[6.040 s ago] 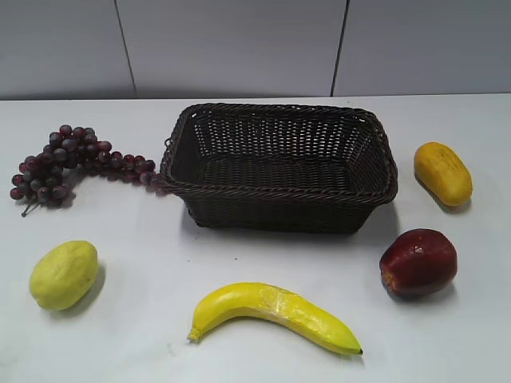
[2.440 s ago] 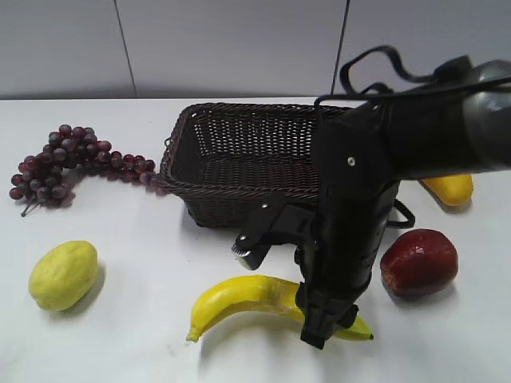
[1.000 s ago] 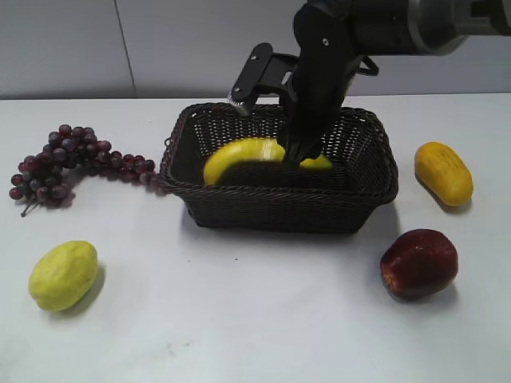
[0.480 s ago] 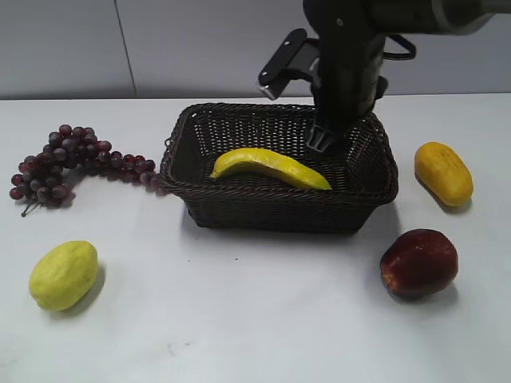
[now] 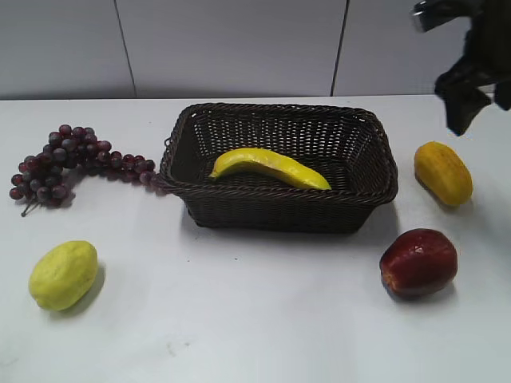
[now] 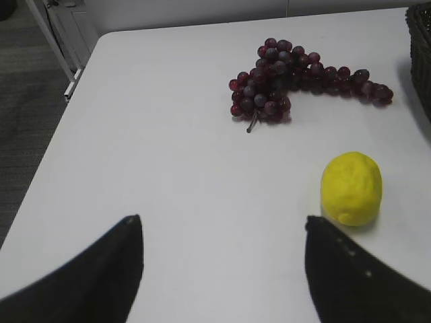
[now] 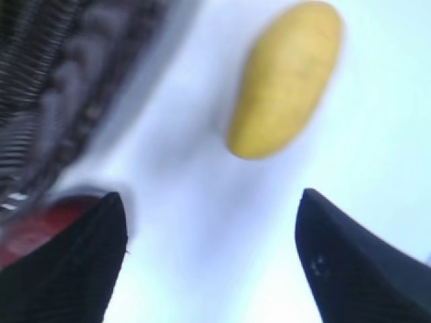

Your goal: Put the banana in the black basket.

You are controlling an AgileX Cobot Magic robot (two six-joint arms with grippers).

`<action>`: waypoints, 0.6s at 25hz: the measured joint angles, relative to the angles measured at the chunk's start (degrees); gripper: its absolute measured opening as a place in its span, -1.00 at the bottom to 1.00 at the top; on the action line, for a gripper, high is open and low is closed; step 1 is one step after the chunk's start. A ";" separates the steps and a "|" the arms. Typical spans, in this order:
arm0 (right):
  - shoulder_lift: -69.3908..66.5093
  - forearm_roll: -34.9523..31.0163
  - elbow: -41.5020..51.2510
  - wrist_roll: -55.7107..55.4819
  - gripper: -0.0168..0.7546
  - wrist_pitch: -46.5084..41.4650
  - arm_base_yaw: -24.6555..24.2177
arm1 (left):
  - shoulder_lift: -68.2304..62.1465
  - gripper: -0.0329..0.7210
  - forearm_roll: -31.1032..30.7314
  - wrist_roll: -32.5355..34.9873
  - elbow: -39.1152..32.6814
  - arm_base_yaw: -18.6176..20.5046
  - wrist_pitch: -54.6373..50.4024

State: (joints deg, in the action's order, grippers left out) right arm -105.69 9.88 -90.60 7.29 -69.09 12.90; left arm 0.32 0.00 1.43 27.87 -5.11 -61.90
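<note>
The banana [image 5: 270,167] lies inside the black basket [image 5: 279,209], slanting from upper left to lower right. My right gripper [image 5: 467,96] is open and empty, high at the top right of the exterior view, clear of the basket; its jaws [image 7: 212,202] are wide apart in the blurred right wrist view, where the basket's wall [image 7: 40,74] shows at the left. My left gripper [image 6: 222,225] is open and empty over bare table, outside the exterior view. The basket's edge [image 6: 421,47] shows at the right of the left wrist view.
Dark grapes [image 5: 72,159] [image 6: 296,77] lie left of the basket. A pale yellow-green fruit [image 5: 63,274] [image 6: 351,188] sits front left. A yellow-orange oval fruit [image 5: 443,173] [image 7: 286,77] and a red apple [image 5: 418,262] [image 7: 40,229] lie right of the basket.
My right gripper carried the banana from the table's front into the basket, let it go, and has since moved off to the right. The banana now rests still.
</note>
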 joint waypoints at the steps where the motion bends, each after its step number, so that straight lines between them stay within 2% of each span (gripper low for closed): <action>1: 1.38 -0.61 0.12 0.16 0.56 0.00 -1.80 | 0.00 0.56 0.00 0.00 0.00 0.00 0.00; 6: 10.69 -5.80 4.45 0.46 0.56 -0.06 -8.95 | 0.00 0.56 0.00 0.00 0.00 0.00 0.00; 10: 19.69 -6.52 12.03 0.46 0.55 -0.11 -9.98 | 0.00 0.56 0.00 0.00 0.00 0.00 0.00; 15: 34.38 -7.83 26.05 0.38 0.53 2.24 -9.98 | 0.00 0.56 0.00 0.00 0.00 0.00 0.00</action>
State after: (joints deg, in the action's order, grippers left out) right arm -71.30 2.05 -64.55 7.67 -66.86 2.92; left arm 0.32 0.00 1.43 27.87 -5.11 -61.90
